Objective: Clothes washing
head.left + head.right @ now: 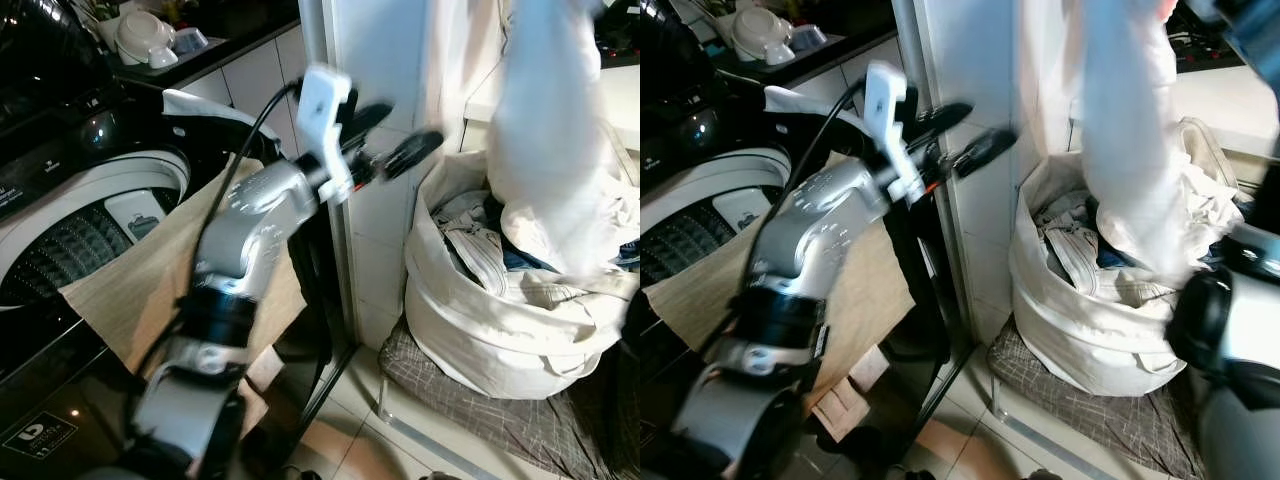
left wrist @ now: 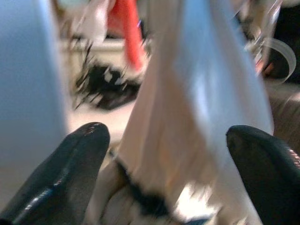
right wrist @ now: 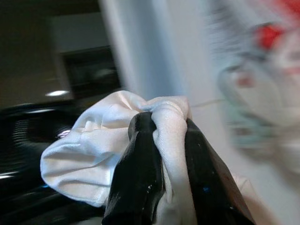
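The right wrist view shows the right gripper (image 3: 164, 140) pinching a white garment (image 3: 98, 140). Head views show it hanging over the laundry bag (image 1: 480, 340). The left gripper (image 1: 390, 135), fingers spread, sits just beside it.

Washing machine (image 1: 70, 230) at left; laundry bag (image 1: 500, 330) on cushioned seat at right, garment (image 1: 545, 140) hung above it, left end effector (image 1: 385, 140) between.

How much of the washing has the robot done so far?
Not much looks done yet. The right gripper is pinching a white cloth, lifted above the laundry bag. The left gripper waits open beside it. The bag is full of clothes, and the washing machine stands open, waiting.
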Controlling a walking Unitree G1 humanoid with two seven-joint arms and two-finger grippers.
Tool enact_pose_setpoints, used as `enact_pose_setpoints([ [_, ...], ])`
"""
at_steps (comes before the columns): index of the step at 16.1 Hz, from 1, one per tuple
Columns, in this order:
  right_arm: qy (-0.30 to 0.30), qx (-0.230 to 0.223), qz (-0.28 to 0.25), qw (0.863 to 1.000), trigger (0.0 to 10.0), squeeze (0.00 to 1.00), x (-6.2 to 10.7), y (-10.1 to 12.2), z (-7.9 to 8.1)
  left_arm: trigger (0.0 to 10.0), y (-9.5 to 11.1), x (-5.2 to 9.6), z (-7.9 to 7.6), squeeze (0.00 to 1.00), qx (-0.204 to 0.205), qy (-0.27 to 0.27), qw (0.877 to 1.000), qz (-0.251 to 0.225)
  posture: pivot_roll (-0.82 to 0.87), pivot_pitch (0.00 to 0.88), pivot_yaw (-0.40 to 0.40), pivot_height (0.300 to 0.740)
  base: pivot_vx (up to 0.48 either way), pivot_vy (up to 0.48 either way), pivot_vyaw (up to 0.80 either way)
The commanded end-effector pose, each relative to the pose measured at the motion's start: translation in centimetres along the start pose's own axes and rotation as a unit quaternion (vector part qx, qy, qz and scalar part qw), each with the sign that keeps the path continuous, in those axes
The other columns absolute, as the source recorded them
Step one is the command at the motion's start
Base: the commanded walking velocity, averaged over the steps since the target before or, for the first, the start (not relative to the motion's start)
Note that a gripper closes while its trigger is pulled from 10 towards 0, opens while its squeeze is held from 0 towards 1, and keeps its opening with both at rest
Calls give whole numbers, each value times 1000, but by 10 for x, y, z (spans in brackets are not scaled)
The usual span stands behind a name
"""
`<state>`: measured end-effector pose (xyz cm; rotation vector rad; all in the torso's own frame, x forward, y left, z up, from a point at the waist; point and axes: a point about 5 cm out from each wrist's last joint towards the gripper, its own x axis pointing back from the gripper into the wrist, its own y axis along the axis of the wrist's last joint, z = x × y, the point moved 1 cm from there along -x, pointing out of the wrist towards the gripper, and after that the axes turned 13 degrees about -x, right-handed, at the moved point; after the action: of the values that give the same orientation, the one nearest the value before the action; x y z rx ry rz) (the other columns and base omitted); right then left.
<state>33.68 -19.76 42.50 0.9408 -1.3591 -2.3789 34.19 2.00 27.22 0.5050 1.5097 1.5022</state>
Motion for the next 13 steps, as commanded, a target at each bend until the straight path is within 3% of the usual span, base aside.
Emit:
enact_pose_setpoints([
  [1,56,-39,5,998,0,0,-8,1,22,10000,9,-3,5,1000,10,23,999,-20,-181,0,144,740,0,0,0],
  [3,75,-57,16,995,0,0,-12,-3,30,10000,12,-7,5,1000,30,34,998,-34,-183,0,140,740,0,0,0],
  [4,93,-82,37,992,0,0,-16,-12,41,10000,17,-10,5,1000,62,45,996,-52,-179,0,132,740,0,0,0],
  [6,99,-95,52,989,0,0,-18,-21,47,10000,18,-11,5,1000,72,54,994,-54,-176,0,128,740,0,0,0],
  [9,130,-134,71,980,0,0,-22,-37,62,10000,7,-12,12,1000,43,100,994,-23,-178,0,133,740,0,0,0],
  [10,127,-138,74,979,0,0,-21,-38,62,10000,9,-12,8,1000,62,84,994,-39,-180,0,137,740,0,0,0],
  [11,123,-140,75,980,0,0,-21,-39,62,0,10,-13,5,976,76,73,993,-47,-181,0,140,740,0,0,0],
  [12,117,-141,73,980,0,0,-20,-40,62,0,8,-12,4,624,78,72,994,-40,-182,0,143,740,0,0,0],
  [13,113,-141,72,981,0,0,-19,-40,62,0,6,-12,5,0,79,76,993,-34,-181,0,144,740,0,0,0],
])
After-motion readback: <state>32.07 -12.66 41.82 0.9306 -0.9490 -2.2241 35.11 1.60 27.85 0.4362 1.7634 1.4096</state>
